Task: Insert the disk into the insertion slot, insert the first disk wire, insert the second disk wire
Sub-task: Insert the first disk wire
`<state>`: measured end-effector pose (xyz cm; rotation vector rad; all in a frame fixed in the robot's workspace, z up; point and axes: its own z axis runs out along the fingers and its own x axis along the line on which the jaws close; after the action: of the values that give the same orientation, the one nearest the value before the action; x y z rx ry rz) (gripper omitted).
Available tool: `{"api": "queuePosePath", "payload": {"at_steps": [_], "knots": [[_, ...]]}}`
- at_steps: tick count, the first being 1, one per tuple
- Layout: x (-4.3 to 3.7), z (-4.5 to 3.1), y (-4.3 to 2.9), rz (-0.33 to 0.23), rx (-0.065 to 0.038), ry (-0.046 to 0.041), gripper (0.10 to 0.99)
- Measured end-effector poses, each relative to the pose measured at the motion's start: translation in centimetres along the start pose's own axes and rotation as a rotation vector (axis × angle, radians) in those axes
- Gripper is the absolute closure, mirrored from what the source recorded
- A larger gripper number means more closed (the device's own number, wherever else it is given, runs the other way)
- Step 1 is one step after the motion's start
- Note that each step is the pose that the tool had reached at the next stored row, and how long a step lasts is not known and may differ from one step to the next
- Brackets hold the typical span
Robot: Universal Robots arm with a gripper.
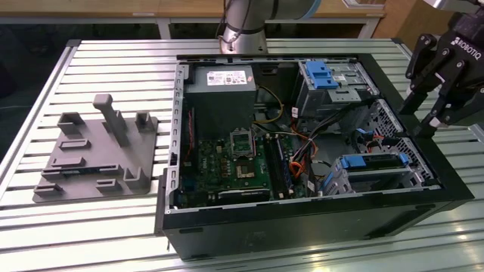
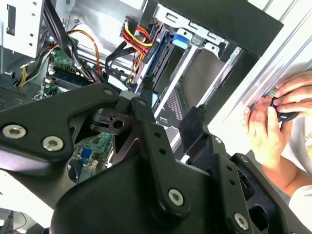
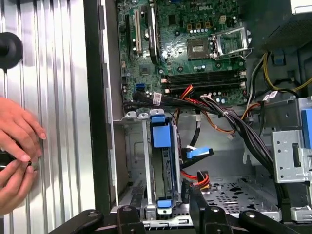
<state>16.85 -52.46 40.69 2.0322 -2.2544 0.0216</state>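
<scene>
Exterior view: gripper (image 1: 414,122) hangs over the open PC case (image 1: 302,226) at the exterior view's right edge, fingers spread, nothing held. The disk (image 1: 378,161) lies in the insertion slot (image 1: 338,180), under and near the gripper. Its long axis runs along the exterior view's left-right, with the blue tab end toward the motherboard (image 1: 226,164).

Second wrist view: fingers apart and empty, the disk's blue carrier (image 2: 181,39) beyond them. A person's hand (image 2: 270,122) is outside the case, on a small dark thing.

First wrist view: the disk (image 3: 163,161) stands on edge in the slot and looks seated, its long axis running from the motherboard side toward the gripper. Blue connector (image 3: 197,152) and red-yellow-black connector (image 3: 201,178) hang loose just beside the cage, apparently unplugged.

Likely step: first wire. Pinch the connector by its body, hold it square to the port, push straight along the disk's axis, and stay clear of the cable bundle (image 3: 243,126).
</scene>
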Motion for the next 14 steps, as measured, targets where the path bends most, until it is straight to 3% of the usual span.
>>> {"api": "queuePosePath", "payload": {"at_steps": [5,7,9,12,14], "knots": [[-0.43,0.43,-1.70,-0.001,-0.020,0.0057,0.588],[-0.51,0.68,-2.01,-0.002,-0.025,0.0056,0.588],[-0.52,0.86,-2.03,-0.002,-0.026,-0.0009,0.588],[-0.55,1.10,-2.05,-0.004,-0.028,-0.0245,0.588],[-0.58,1.37,-2.06,-0.004,-0.029,-0.0291,0.588]]}}
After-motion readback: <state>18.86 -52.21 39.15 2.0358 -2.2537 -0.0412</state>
